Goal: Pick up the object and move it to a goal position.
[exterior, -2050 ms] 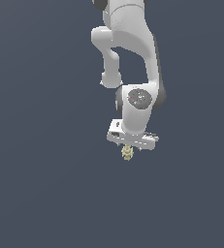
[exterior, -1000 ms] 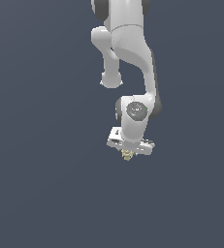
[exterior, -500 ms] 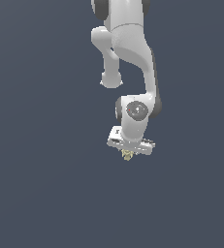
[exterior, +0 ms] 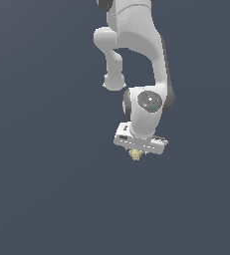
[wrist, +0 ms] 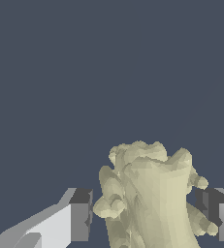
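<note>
Pale yellow object sits gripped between the end effector fingers.

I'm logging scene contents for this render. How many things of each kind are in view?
White robot arm with its hand: 1
Small pale yellow-beige knobbly lump, between the hand's fingers: 1
Total: 2

No real room here: a bare simulated scene, flat slate-blue all around the white arm, with no walls, furniture or floor edge showing. Shading is smooth and rendered; whether any surface lies beneath the arm is hard to tell.
</note>
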`<state>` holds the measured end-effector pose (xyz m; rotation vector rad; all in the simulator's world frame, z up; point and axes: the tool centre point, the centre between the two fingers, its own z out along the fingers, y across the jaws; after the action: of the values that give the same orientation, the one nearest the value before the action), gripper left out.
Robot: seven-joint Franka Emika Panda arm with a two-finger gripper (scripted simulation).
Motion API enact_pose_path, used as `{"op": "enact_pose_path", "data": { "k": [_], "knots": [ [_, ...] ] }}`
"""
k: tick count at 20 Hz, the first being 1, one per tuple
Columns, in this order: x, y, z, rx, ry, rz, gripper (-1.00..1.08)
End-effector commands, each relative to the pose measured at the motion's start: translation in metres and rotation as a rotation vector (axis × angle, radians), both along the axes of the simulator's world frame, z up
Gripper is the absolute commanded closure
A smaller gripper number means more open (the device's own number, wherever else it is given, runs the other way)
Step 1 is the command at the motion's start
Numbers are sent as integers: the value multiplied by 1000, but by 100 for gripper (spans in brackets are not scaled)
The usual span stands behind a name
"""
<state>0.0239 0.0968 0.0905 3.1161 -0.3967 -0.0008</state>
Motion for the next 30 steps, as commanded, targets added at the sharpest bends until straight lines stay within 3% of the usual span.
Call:
{"op": "enact_pose_path", "data": {
  "k": [1,21,30],
  "knots": [
    [0,7,22,0,-1,0,108],
    [5,80,241,-1,-1,0,108],
    [9,105,315,0,-1,0,108]
  ]
}}
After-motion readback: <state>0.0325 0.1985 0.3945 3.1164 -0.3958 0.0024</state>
